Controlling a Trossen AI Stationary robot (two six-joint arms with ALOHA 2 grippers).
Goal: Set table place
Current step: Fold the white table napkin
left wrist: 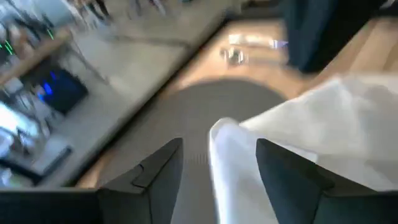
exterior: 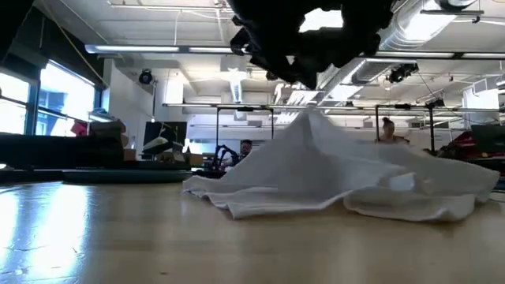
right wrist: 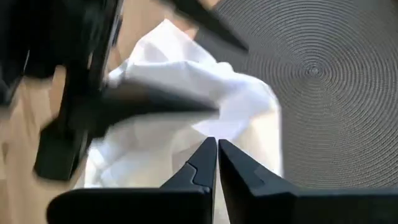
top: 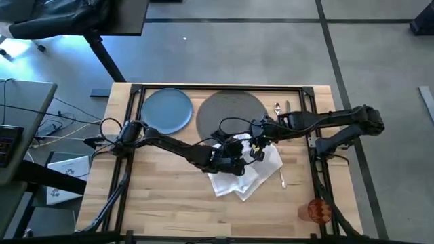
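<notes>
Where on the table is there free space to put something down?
Free: the table nearer than the blue plate, left of the napkin, and the strip between napkin and orange cup. Crowded: the middle, where both grippers meet over the napkin beside the mat.

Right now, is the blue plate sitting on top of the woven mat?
No, the blue plate lies directly on the table beside the woven mat, not on it.

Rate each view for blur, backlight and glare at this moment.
Left wrist view: motion-smeared, napkin edge soft. Right wrist view: left gripper streaked, mat weave crisp. Low view: arms silhouetted black against bright ceiling lights, napkin readable. High view: evenly lit, no glare on the table.
</notes>
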